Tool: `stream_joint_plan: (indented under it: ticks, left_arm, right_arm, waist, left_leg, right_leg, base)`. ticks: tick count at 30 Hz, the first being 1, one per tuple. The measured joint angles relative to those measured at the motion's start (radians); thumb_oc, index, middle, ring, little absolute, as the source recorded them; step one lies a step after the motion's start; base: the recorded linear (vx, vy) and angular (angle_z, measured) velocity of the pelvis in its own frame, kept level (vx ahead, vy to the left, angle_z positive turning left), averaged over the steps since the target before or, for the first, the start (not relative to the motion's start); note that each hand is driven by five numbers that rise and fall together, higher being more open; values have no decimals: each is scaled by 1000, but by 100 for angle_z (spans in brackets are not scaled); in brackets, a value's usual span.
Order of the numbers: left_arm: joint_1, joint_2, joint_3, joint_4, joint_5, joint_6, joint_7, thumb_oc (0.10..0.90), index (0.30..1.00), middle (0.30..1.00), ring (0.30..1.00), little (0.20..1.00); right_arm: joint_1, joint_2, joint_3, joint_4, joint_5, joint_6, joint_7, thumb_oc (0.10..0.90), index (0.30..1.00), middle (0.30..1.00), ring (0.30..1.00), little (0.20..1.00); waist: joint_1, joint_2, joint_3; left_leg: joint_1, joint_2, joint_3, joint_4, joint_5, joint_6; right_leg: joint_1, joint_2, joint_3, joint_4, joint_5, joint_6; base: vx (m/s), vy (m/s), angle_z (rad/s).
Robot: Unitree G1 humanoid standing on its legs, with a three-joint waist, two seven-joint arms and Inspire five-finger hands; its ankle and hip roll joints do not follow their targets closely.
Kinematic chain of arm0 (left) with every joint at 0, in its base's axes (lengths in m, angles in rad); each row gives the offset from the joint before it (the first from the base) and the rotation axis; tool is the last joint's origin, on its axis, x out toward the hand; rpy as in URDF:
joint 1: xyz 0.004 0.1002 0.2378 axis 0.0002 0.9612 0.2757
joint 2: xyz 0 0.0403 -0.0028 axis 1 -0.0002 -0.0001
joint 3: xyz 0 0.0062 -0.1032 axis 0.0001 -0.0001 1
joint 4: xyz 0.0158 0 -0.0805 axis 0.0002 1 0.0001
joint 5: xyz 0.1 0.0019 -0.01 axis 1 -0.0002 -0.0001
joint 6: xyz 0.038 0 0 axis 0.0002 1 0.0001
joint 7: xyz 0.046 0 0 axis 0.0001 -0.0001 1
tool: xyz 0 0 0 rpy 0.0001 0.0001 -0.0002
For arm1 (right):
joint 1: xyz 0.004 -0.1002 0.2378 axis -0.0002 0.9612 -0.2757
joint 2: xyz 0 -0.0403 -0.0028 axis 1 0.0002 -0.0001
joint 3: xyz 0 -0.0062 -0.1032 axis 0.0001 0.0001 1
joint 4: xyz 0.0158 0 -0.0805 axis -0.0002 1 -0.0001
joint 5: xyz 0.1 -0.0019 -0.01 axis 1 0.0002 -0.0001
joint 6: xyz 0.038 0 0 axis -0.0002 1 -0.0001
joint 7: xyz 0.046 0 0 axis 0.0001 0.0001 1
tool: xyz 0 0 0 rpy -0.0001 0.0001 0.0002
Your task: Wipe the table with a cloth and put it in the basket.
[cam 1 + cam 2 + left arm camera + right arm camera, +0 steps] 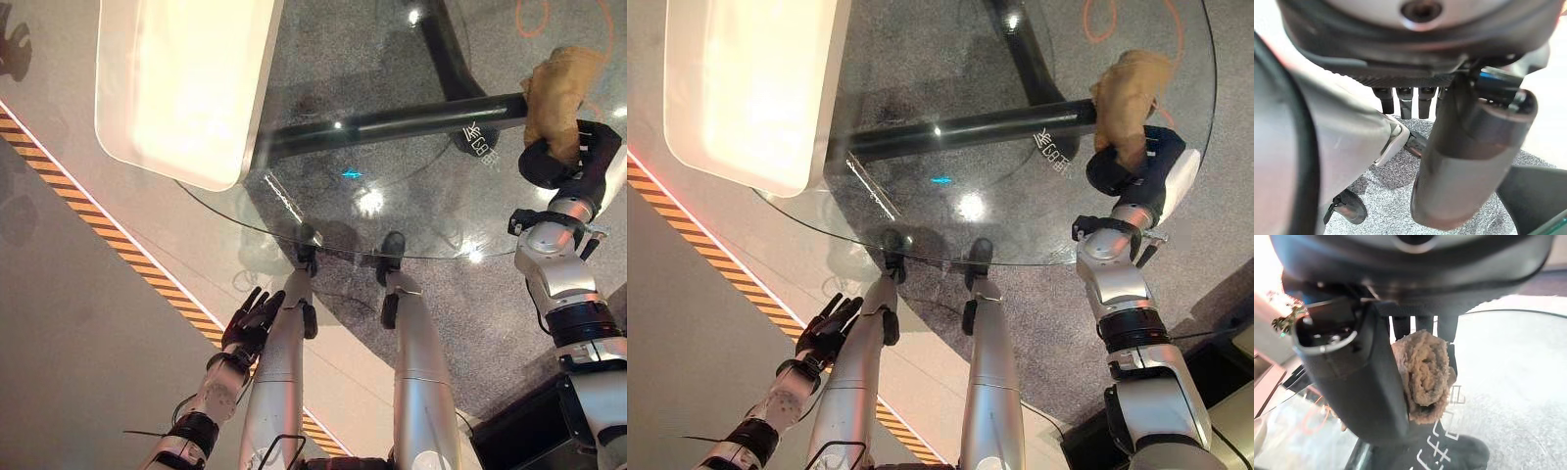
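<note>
A tan cloth (560,93) is bunched up over the right side of the round glass table (323,211). My right hand (568,157) is shut on it, with the cloth sticking out beyond the fingers. In the right wrist view the rolled cloth (1425,374) sits pinched between the thumb and the fingers. A white rectangular basket (186,88) stands on the table's far left part. My left hand (250,321) hangs low beside the table's near edge with relaxed fingers (1405,100) and holds nothing.
Under the glass runs the table's black base bar (392,119), over grey carpet. A yellow-and-black striped line (108,230) crosses the floor on the left. A dark box (519,431) stands at the lower right.
</note>
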Motion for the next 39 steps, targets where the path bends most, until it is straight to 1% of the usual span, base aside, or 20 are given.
stream_joint_plan:
  ticks: [4,7,8,12,18,22,25,26,29,30,32,36,39]
  left_arm:
    - [0,-8,7,17,0,-12,-3,800,900,900,900,900]
    - [0,-11,7,23,1,-17,-3,800,900,900,900,900]
    - [1,-12,8,24,3,-17,-3,800,900,900,900,900]
    - [9,-15,8,24,4,-17,-6,800,900,900,900,900]
    - [13,-27,7,23,8,-18,-11,800,900,900,900,900]
    - [12,-31,7,22,19,-18,-10,800,900,900,900,900]
    - [11,-38,7,19,28,-18,-7,800,900,900,900,900]
    - [9,-44,7,16,31,-18,-7,800,900,900,900,900]
    - [8,-47,7,6,31,-19,-1,800,900,900,900,900]
    - [5,-51,7,2,31,-18,1,800,900,900,900,900]
    - [4,-59,7,0,31,-17,3,800,900,900,900,900]
    - [0,-70,5,-6,31,-12,2,800,900,900,900,900]
    - [-2,-76,3,-6,31,-12,2,800,900,900,900,900]
  right_arm:
    - [-6,5,20,0,-37,1,49,100,300,300,300,200]
    - [-17,5,64,-17,-77,17,63,100,300,300,300,200]
    - [-18,4,82,-21,-77,21,63,100,300,300,300,200]
    - [-26,5,126,-23,-76,22,82,100,300,300,300,200]
    - [-24,25,134,-57,-76,27,89,100,300,300,300,200]
    - [-35,60,161,-89,-76,30,114,100,300,300,300,200]
    - [-44,101,212,-139,-78,48,175,100,300,300,300,200]
    - [-51,125,242,-152,-80,51,205,100,300,300,300,200]
    - [-70,167,307,-174,-93,67,256,100,300,300,300,200]
    - [-74,189,347,-187,-120,76,285,100,300,300,300,200]
    - [-80,215,407,-197,-121,89,325,100,300,300,300,200]
    - [-83,257,476,-197,-120,110,360,100,300,300,300,200]
    - [-82,261,480,-197,-120,111,362,100,300,300,300,200]
  waist:
    - [0,2,0]
    - [3,5,-2]
    - [6,7,-2]
    - [8,14,-5]
    - [7,24,-4]
    - [10,28,-3]
    - [23,30,-4]
    - [34,32,-4]
    - [44,38,-4]
    - [53,40,-3]
    - [64,40,-3]
    - [83,40,-3]
    - [84,40,-2]
  left_leg:
    - [10,7,-2,-2,3,-5]
    - [13,15,-3,-7,3,-5]
    - [18,18,-5,-10,3,-6]
    - [32,21,-9,-6,0,-9]
    - [37,23,-14,0,-1,-16]
    - [37,23,-15,0,0,-18]
    - [38,23,-17,-1,1,-20]
    - [37,24,-18,-2,1,-20]
    - [31,23,-23,-3,1,-19]
    - [29,22,-27,-3,1,-21]
    - [29,16,-32,-3,4,-24]
    - [27,1,-36,-4,5,-22]
    - [26,-11,-41,-3,5,-22]
  right_leg:
    - [10,4,-6,0,0,-3]
    - [12,9,-12,1,-1,-6]
    - [16,11,-15,2,-5,-12]
    - [31,13,-20,3,-14,-14]
    - [38,15,-24,10,-14,-23]
    - [38,15,-25,12,-14,-23]
    - [36,15,-28,20,-18,-26]
    - [34,15,-30,20,-19,-28]
    - [28,13,-35,23,-24,-31]
    - [28,11,-40,28,-26,-33]
    - [28,5,-42,38,-33,-33]
    - [28,-9,-43,46,-39,-23]
    - [29,-22,-44,54,-45,-18]
  base:
    - [0,0,0]
    - [19,5,0]
    - [58,1,0]
    - [-12,5,1]
    - [20,9,0]
    - [0,0,0]
    - [5,47,2]
    - [9,41,2]
    - [4,32,7]
    - [1,25,7]
    - [2,24,12]
    - [4,12,12]
    - [0,4,11]
